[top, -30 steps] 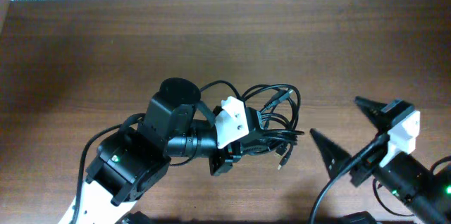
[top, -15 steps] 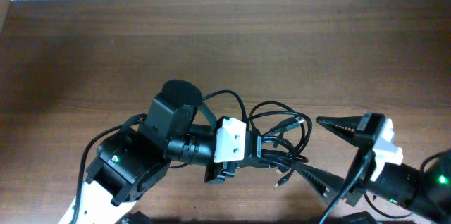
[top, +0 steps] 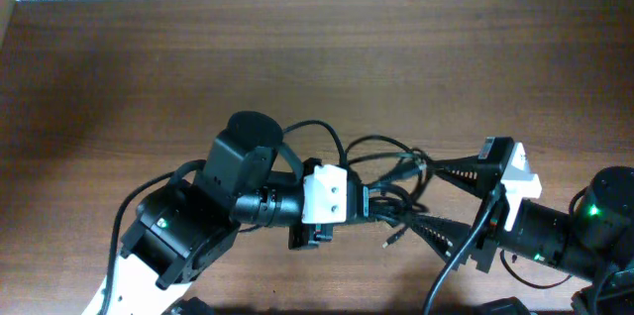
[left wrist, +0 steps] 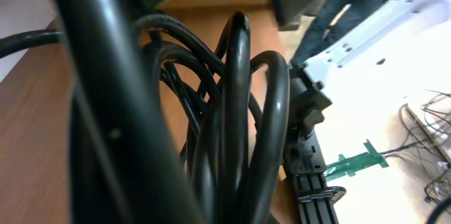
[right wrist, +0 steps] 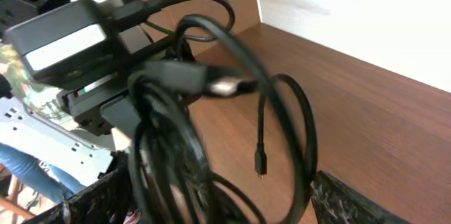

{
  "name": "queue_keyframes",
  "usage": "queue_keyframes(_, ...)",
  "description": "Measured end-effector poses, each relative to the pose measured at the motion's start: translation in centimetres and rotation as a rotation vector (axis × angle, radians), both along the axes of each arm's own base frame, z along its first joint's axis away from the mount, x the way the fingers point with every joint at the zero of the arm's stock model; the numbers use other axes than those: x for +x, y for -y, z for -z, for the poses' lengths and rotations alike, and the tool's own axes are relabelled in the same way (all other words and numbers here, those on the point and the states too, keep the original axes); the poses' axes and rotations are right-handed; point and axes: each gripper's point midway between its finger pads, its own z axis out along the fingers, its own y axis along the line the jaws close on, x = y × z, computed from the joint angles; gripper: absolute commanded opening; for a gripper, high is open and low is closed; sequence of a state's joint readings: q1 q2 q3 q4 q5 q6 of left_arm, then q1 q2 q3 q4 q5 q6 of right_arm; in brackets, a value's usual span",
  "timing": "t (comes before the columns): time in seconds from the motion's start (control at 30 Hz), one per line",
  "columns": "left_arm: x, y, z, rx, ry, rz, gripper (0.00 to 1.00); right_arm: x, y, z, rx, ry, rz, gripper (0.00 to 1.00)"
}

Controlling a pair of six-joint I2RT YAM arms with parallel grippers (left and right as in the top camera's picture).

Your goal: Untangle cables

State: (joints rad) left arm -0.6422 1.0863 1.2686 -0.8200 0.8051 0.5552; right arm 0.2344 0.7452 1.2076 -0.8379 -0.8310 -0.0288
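The left gripper (top: 369, 206), left of the cables (top: 404, 169), is clamped on them. The right gripper (top: 424, 194) faces it, fingers (top: 451, 169) spread wide, one either side of the cables.

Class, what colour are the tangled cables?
The cables are black; right wrist view shows it best.

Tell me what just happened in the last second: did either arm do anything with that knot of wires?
The right gripper swung in from the right edge toward the cables. Its open fingers now sit either side of the bundle's outer loops, not yet gripping. The left gripper drifted slightly toward the robot's side, carrying the bundle along. It stays clamped on the cables, which remain tangled.
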Motion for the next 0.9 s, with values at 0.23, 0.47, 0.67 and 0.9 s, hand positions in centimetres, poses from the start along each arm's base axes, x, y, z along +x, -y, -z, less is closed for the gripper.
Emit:
queue_keyframes(0.23, 2.9, -1.7, 0.2, 0.012, -0.050, -0.147, 0.00, -0.2, 0.0, -0.5, 0.006, 0.012, -0.006, 0.49)
queue_keyframes(0.47, 0.7, -1.9, 1.1, 0.031, -0.053, -0.035, 0.00, -1.0, -0.5, -0.8, 0.019, 0.026, -0.063, 0.49)
queue_keyframes(0.67, -1.2, -1.6, 0.1, -0.035, 0.005, 0.112, 0.00, -1.4, -0.7, -1.0, 0.023, 0.037, -0.091, 0.49)
queue_keyframes(0.9, -2.3, -0.9, -1.0, -0.095, 0.072, 0.205, 0.00, -2.2, -1.3, -1.1, 0.049, 0.015, -0.169, 0.49)
